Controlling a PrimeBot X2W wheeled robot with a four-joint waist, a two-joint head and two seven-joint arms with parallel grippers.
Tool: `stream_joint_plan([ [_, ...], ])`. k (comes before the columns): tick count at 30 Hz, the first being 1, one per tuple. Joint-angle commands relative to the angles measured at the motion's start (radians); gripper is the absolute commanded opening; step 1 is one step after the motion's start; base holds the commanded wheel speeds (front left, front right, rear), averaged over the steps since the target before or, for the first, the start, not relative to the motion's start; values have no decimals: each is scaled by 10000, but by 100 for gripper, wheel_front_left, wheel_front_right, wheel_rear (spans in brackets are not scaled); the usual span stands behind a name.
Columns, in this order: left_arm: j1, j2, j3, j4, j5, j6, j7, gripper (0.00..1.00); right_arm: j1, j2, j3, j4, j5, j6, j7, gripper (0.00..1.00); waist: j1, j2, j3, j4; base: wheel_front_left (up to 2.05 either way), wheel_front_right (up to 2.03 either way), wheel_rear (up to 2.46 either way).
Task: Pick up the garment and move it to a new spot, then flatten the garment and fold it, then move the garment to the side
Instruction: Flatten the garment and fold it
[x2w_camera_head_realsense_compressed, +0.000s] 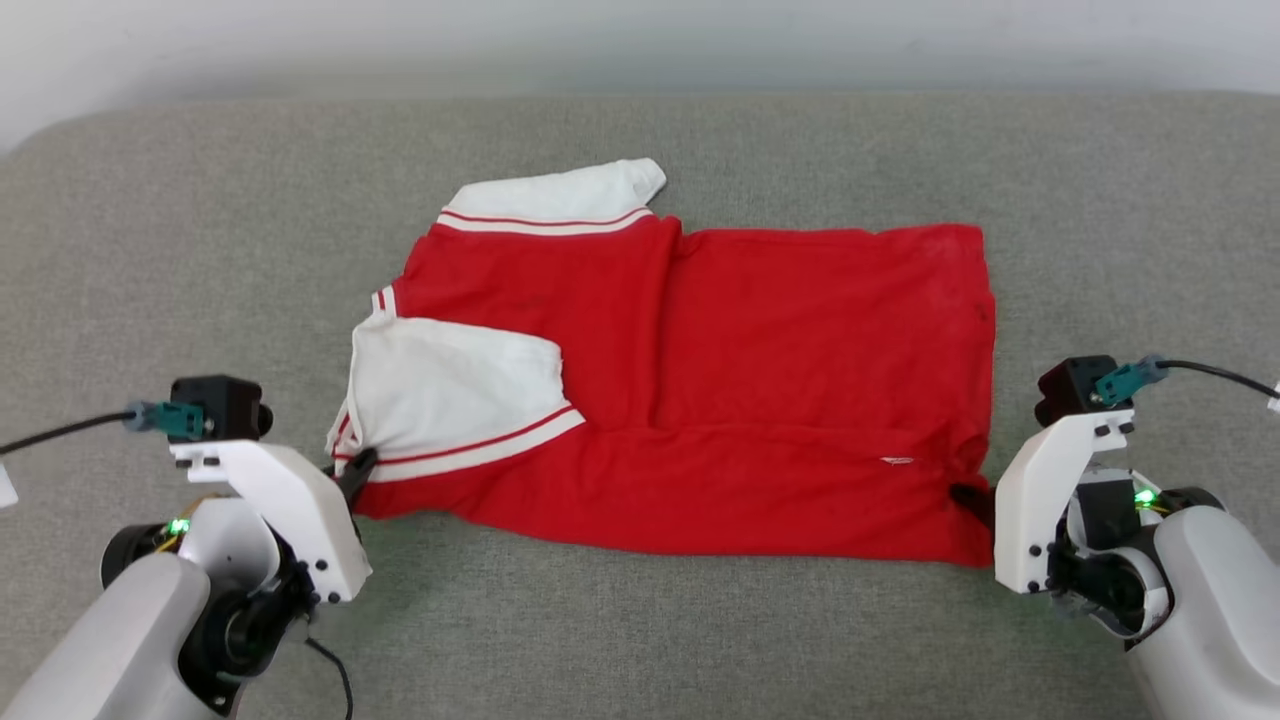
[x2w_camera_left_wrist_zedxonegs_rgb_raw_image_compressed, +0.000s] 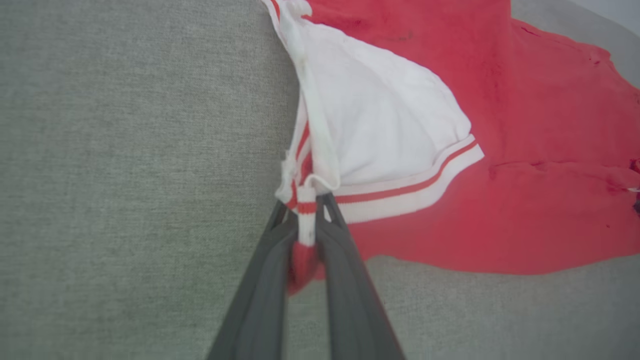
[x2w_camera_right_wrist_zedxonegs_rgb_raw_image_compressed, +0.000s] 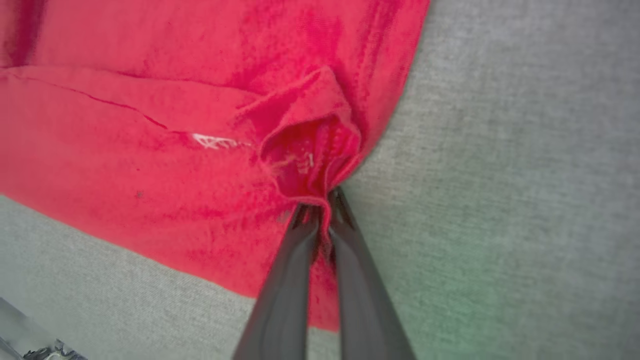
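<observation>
grey forearms (x2w_camera_head_realsense_compressed: 120, 640) carry white brackets (x2w_camera_head_realsense_compressed: 290, 500), teal plugs (x2w_camera_head_realsense_compressed: 175, 420), green lights (x2w_camera_head_realsense_compressed: 178, 526) and dark jaws.

Red garment (x2w_camera_head_realsense_compressed: 780, 340) with white, red-striped sleeves on grey fabric surface (x2w_camera_head_realsense_compressed: 160, 250).

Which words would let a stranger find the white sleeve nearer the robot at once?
A red shirt lies on the grey surface. At its left end, beside the left pincer, is the sleeve. Unlike the far sleeve, which sticks out past the shirt's edge, this one lies folded onto the red cloth.
</observation>
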Motion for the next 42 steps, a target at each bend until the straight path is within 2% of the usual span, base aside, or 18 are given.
stream_joint_plan([
  [1, 245, -19, 38, 28, -6, 72, -109, 0, 305, 7, 237, 68, 71, 27, 1, 0, 0, 0, -295, -65, 0, 0, 0],
  [6, 627, -77, 112, -41, -77, 174, -388, 0, 396, -279, 408, -191, 312, 24, -127, 0, 0, 0, -841, -72, 0, 0, 0],
  [15, 2225, 206, 203, -799, -275, 752, -678, 0, 1322, -720, 509, -716, 781, 24, -23, 0, 0, 0, -2041, -9, 0, 0, 0],
  [19, 3097, 279, 205, -1117, -522, 1025, -610, 0, 1896, -888, 247, -931, 908, 21, 181, 0, 0, 0, -2176, 19, 0, 0, 0],
  [22, 3383, 134, 99, -1028, -519, 1137, -691, 0, 2323, -854, 60, -872, 811, 13, 60, 0, 0, 0, -2146, 56, 0, 0, 0],
  [23, 3424, 53, 45, -926, -507, 1154, -704, 16, 2433, -802, 11, -839, 752, 13, -58, 33, 0, 0, -2121, 69, 0, 0, 0],
  [24, 3415, -80, -17, -819, -536, 1104, -729, 63, 2534, -753, -30, -796, 708, 13, -183, 100, 0, 0, -2097, 78, 0, 0, 0],
  [25, 3069, -341, -9, -467, -370, 1092, -1085, 100, 2718, -614, -163, -795, 519, 13, -896, 100, 0, 0, -2053, 80, 0, 0, 0],
  [29, 2680, -496, 118, -140, -14, 941, -1808, 100, 2813, -532, -247, -1139, 50, 13, -2401, 100, 0, 0, -2066, -56, 0, 0, 0],
  [35, 1872, -465, 436, -131, 727, 1054, -3030, 100, 2743, -201, -800, -1991, -1027, 13, -4582, 100, 0, 0, -2047, -402, 0, 0, 0],
  [42, 72, -459, 679, -15, 1342, 866, -3619, 100, 2237, 681, -1807, -3070, -2354, 13, -5962, 100, 0, 0, -1124, -838, 0, 0, 0],
])
